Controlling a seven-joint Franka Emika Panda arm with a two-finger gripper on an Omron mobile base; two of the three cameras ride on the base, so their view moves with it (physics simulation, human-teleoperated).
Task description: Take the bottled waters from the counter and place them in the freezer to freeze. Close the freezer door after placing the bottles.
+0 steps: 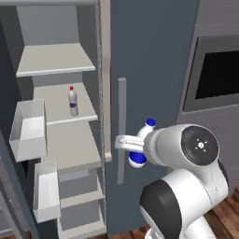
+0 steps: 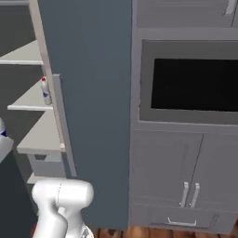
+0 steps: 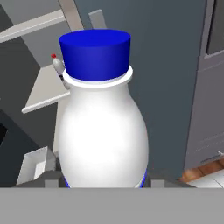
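My gripper (image 1: 134,144) is shut on the white bottled water (image 1: 141,142) with a blue cap, holding it tilted in front of the fridge's closed right door. In the hand view this bottle (image 3: 103,131) stands large between my fingertips (image 3: 56,178). Its edge (image 2: 3,142) pokes in at the left of the right base view. The second bottled water (image 1: 72,100), clear-grey with a red cap, stands upright on a middle shelf (image 1: 60,109) of the open freezer; it is also visible as a small bottle (image 2: 45,90) (image 3: 57,65). The freezer door (image 1: 4,154) stands open at the far left.
Two pale bins (image 1: 29,128) (image 1: 46,189) hang on the open door's inner side. The closed twin door (image 1: 149,70) has a vertical bar handle (image 1: 121,130) just left of my gripper. A grey wall-oven cabinet (image 2: 190,83) stands to the right.
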